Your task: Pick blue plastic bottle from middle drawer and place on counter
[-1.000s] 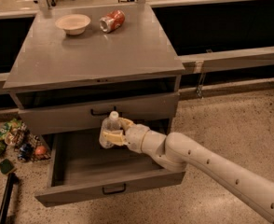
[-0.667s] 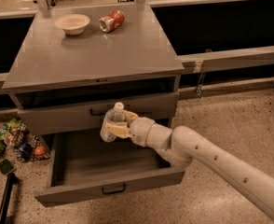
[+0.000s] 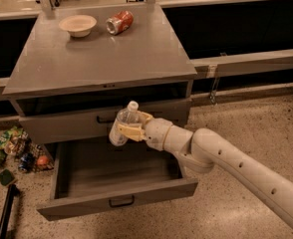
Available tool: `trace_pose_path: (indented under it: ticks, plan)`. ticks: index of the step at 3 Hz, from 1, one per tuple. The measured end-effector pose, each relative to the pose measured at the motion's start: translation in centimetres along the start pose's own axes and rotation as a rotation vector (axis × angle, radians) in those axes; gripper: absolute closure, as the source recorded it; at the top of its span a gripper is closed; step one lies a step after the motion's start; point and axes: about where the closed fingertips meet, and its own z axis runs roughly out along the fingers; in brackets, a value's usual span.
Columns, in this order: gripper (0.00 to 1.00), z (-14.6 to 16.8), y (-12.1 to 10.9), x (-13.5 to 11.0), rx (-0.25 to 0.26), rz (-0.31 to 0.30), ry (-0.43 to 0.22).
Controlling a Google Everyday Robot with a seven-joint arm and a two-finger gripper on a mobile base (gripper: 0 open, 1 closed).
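We are looking down on the broad flat grey metal counter [image 3: 101,63], which is taking up the upper left of the scene. The long white robot arm [image 3: 236,163] is reaching in from the lower right corner towards the cabinet front. Below it, the wide grey metal middle drawer [image 3: 111,176] is standing pulled out, showing its bare flat inside. The cream two-finger gripper [image 3: 122,131] is hanging over the drawer's back edge, below the counter's front lip, and its fingers are clasping the small clear blue plastic bottle [image 3: 128,116] around the body. We are seeing that bottle lifted clear of the drawer floor, leaning slightly, white cap uppermost. Near the counter's back edge, a shallow cream bowl [image 3: 77,25] and a crushed red soda can [image 3: 119,22] are lying side by side.
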Motion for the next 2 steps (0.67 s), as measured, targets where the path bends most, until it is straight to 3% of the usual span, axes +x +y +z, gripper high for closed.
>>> trace_pose_path:
  ticks: [1,2]
  plan:
    - [1.00,1.6,1.4,-4.7,-0.132,-0.040,-0.020]
    - [1.00,2.1,2.7,-9.7,-0.205,-0.107,0.029]
